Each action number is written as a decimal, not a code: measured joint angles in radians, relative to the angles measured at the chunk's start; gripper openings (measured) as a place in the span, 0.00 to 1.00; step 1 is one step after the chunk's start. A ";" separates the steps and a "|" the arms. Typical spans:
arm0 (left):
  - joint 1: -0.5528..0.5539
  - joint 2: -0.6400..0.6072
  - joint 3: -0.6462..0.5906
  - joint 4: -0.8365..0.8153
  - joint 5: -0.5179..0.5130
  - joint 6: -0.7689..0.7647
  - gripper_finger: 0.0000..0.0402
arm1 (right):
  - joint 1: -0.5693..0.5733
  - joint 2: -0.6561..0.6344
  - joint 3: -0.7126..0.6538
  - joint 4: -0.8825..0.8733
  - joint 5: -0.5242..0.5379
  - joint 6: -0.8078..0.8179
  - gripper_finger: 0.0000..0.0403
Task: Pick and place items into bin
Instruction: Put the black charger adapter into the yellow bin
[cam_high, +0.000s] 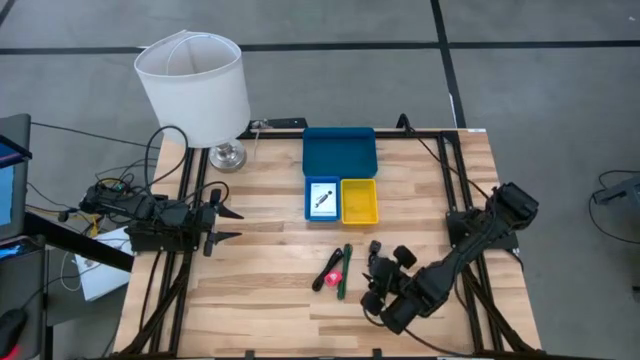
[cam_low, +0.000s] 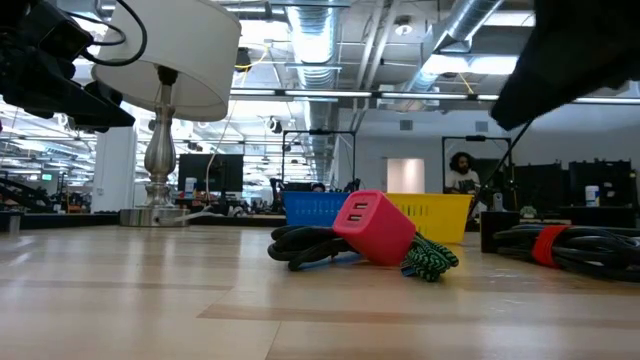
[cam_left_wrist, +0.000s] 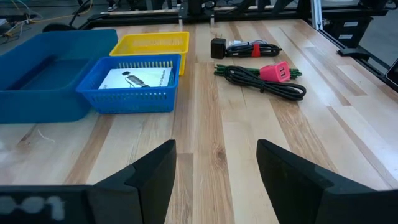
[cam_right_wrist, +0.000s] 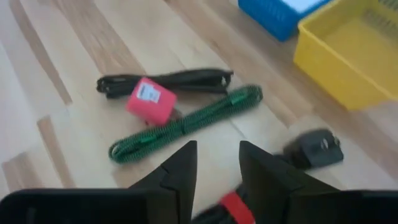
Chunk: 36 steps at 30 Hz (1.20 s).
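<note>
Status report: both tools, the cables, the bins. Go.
Left tool open, parked at table's left edge. Right tool part open above black cable with red band, nothing held. Red charger still outside small blue bin.

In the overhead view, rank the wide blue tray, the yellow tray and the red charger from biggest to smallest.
1. Wide blue tray, clearly largest.
2. Yellow tray, smaller; it looks about the same size as the small blue tray beside it.
3. Red charger, smallest by far.
</note>
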 joint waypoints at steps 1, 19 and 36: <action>0.000 0.000 0.000 0.000 0.000 0.000 0.53 | 0.003 -0.001 0.000 -0.015 -0.007 0.019 0.30; 0.000 0.000 0.000 -0.001 0.000 0.000 0.53 | -0.051 0.000 0.000 -0.349 -0.141 -0.017 0.59; 0.000 0.000 0.000 -0.001 0.000 0.000 0.53 | 0.002 -0.002 -0.184 -0.212 0.003 0.130 0.57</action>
